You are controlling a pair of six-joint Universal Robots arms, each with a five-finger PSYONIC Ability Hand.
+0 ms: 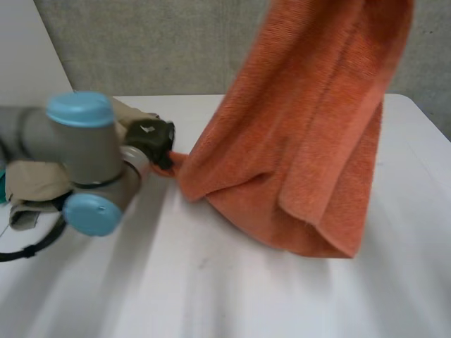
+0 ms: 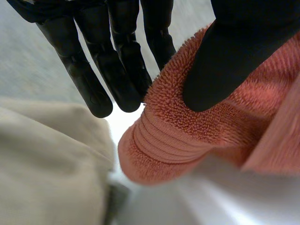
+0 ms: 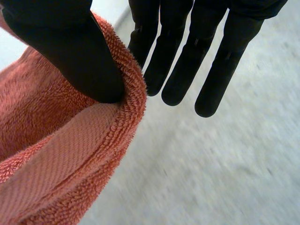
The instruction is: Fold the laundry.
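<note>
An orange towel (image 1: 303,141) hangs from high up at the right, and its lower folds hang above the white table (image 1: 211,282). My left hand (image 1: 151,137) is at the towel's low left corner. In the left wrist view the thumb (image 2: 225,51) presses that banded corner of the towel (image 2: 187,136) against straight fingers (image 2: 117,61), pinching it. In the right wrist view my right hand's thumb (image 3: 70,47) clamps the towel's hemmed edge (image 3: 61,154) against the fingers (image 3: 187,61), well above the table.
A beige garment (image 1: 35,179) lies crumpled at the table's left side, under my left arm, and sits close beside the towel corner in the left wrist view (image 2: 47,164). A grey wall stands behind the table.
</note>
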